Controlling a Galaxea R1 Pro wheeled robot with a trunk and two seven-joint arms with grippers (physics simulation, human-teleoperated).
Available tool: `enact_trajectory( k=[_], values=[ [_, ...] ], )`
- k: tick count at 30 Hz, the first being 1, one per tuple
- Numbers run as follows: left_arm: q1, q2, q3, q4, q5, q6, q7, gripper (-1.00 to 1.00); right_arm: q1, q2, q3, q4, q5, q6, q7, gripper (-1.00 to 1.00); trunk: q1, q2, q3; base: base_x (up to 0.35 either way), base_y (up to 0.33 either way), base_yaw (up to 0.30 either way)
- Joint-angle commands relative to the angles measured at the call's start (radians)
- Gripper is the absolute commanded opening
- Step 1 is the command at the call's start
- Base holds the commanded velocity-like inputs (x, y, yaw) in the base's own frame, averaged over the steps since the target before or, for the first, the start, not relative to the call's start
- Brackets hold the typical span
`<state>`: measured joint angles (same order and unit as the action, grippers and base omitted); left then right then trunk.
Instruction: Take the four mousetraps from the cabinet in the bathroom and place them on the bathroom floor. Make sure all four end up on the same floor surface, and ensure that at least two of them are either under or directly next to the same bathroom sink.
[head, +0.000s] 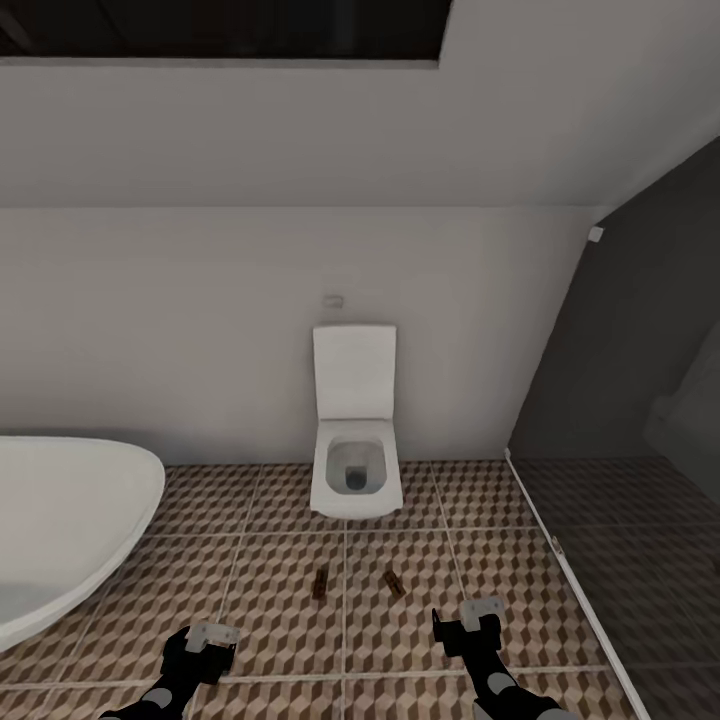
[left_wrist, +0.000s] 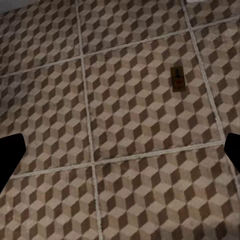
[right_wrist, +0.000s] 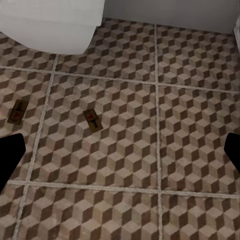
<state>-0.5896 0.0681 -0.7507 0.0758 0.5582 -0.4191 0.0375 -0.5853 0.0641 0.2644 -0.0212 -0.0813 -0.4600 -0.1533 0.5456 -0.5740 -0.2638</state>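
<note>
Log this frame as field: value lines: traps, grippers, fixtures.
mousetraps on floor: two, left one, right one, apart, lying in front of the toilet
bathroom floor: cube-pattern tiles
left gripper: open, empty, low over the tiles
right gripper: open, empty
bathtub: white, at the robot's left
glass partition: dark, at the right

Floor (head: 270, 600): matt tiles, printed brown, beige and white cube pattern, pale grout lines.
Two mousetraps (head: 320, 584) (head: 394, 583): flat brown wood, dark wire parts, dull.
Toilet (head: 355, 470): smooth white, ceramic look.
Bathtub (head: 70, 520): smooth white, slight sheen.
Wall (head: 200, 330): plain matt white.
</note>
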Motion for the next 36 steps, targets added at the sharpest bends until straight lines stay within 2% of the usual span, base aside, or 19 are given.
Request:
enact_trajectory(
  k=[1, 25, 36],
  values=[
    [-0.001, -0.001, -0.006, 0.002, -0.001, -0.004, 0.004, 1.00, -0.001, 0.000, 0.009, 0.001, -0.008, -0.003, -0.003, 1.00, -0.004, 0.006, 0.003, 0.000, 0.000, 0.000],
    [-0.001, -0.001, -0.006, 0.002, -0.001, -0.004, 0.004, 1.00, -0.001, 0.002, 0.009, 0.001, -0.008, -0.003, -0.003, 1.00, -0.096, 0.174, 0.118, 0.000, 0.000, 0.000],
    [-0.001, -0.001, -0.006, 0.002, -0.001, -0.004, 0.004, 1.00, -0.001, 0.002, 0.009, 0.001, -0.008, -0.003, -0.003, 1.00, -0.096, 0.174, 0.136, 0.000, 0.000, 0.000]
  ],
)
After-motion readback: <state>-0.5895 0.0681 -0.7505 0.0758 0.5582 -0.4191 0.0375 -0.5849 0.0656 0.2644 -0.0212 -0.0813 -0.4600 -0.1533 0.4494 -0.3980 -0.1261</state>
